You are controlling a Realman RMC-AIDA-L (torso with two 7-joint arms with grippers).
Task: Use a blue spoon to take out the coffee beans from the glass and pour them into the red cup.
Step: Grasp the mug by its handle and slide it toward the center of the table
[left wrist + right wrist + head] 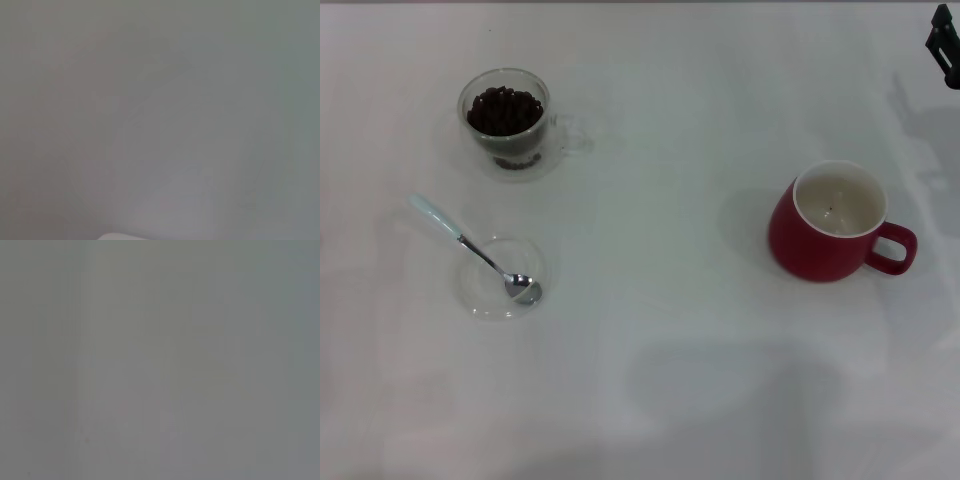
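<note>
- Nothing begun: the dark coffee beans (505,110) fill the clear double-walled glass (506,120) at ten o'clock.
- The pale-blue-handled metal spoon (470,245) lies untouched in a shallow clear dish (480,300), eight o'clock.
- The red ceramic cup (830,225) at three o'clock looks nearly empty.
- Neither gripper shows; finger state: cannot tell.

Only a small black, angular piece of the robot (944,45) shows, with hard-edged, blocky outlines.

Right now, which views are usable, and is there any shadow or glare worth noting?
Head view: even, soft light; the red cup casts a faint shadow toward the robot's left, and the blue spoon glints at its bowl. Left wrist view: featureless pale surface only. Right wrist view: flat grey, nothing recognisable.
</note>
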